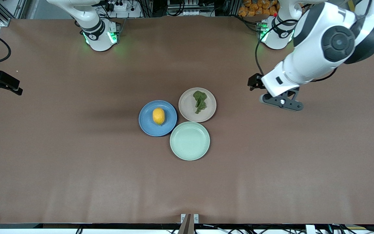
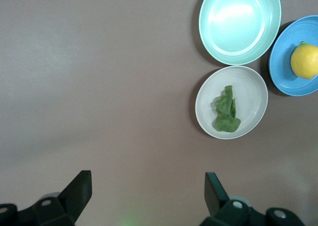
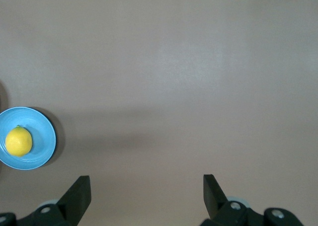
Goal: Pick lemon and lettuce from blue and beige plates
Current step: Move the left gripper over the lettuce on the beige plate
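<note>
Nearest the front camera lay a pale mint-green round plastic plate [image 1: 190, 141], bare, touching the medium blue round plate [image 1: 157, 118] that carried the small oval yellow lemon [image 1: 158, 116] and the pinkish-beige round plate [image 1: 197, 104] that carried the dark green wrinkled lettuce piece [image 1: 200, 101]. Left gripper [image 2: 148, 192] hung over bare brown table [image 1: 60, 162] toward the left arm's end, jaws spread, holding nothing. Right gripper [image 3: 146, 192] hung over bare table toward the right arm's end, jaws likewise spread and unloaded.
</note>
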